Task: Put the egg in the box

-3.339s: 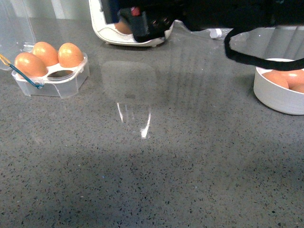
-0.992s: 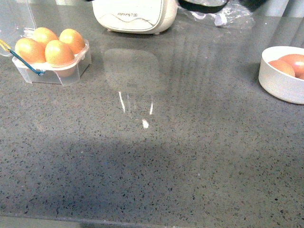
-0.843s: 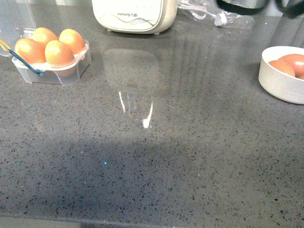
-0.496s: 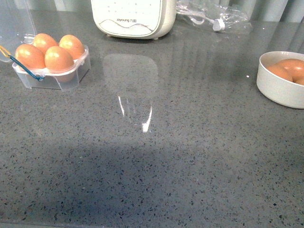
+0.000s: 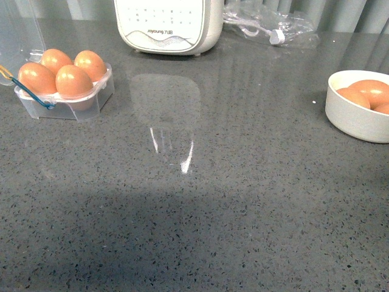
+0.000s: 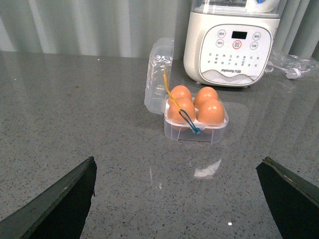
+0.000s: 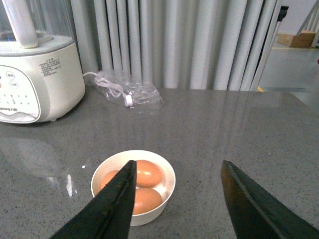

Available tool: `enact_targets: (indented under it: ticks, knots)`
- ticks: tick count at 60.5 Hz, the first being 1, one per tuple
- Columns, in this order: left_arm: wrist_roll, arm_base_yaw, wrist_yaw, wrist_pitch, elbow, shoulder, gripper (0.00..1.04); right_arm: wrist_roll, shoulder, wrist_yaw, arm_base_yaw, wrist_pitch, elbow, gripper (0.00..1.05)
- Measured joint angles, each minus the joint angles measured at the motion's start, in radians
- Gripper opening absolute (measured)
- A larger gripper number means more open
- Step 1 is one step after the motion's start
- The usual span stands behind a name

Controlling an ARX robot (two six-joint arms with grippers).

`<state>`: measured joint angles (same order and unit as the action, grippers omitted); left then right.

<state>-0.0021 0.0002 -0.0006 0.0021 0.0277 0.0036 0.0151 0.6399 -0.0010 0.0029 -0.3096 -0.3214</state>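
Observation:
The clear plastic box (image 5: 91,100) stands at the far left of the counter with its lid (image 5: 18,30) open and brown eggs in all its cells; the nearest egg (image 5: 73,81) sits in the front cell. It also shows in the left wrist view (image 6: 197,132). More brown eggs (image 5: 364,94) lie in a white bowl (image 5: 352,121) at the right. My left gripper (image 6: 177,199) is open and empty, well back from the box. My right gripper (image 7: 177,199) is open and empty, above and beside the bowl (image 7: 149,211). Neither gripper shows in the front view.
A white appliance (image 5: 167,24) stands at the back, right of the box. A clear plastic bag (image 5: 270,27) lies behind on the right. The grey speckled counter (image 5: 200,201) spreads between box and bowl.
An arm that reached across the back has left the front view. The box's fourth cell, empty before, now holds an egg.

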Motion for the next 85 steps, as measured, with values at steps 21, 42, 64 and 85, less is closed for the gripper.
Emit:
enact_targets:
  ticks: [21, 42, 64, 85]
  knots:
    - [0.0, 0.0, 0.0, 0.0, 0.0, 0.0, 0.98, -0.005, -0.161, 0.0, -0.002, -0.017, 0.174, 0.03]
    - [0.0, 0.0, 0.0, 0.0, 0.0, 0.0, 0.98, -0.005, -0.286, 0.0, -0.002, 0.029, 0.251, 0.03]
    - [0.0, 0.0, 0.0, 0.0, 0.0, 0.0, 0.98, -0.005, -0.404, 0.0, -0.002, 0.08, 0.309, 0.03]
    - [0.0, 0.0, 0.0, 0.0, 0.0, 0.0, 0.98, -0.005, -0.565, 0.0, -0.002, 0.265, 0.315, 0.03]
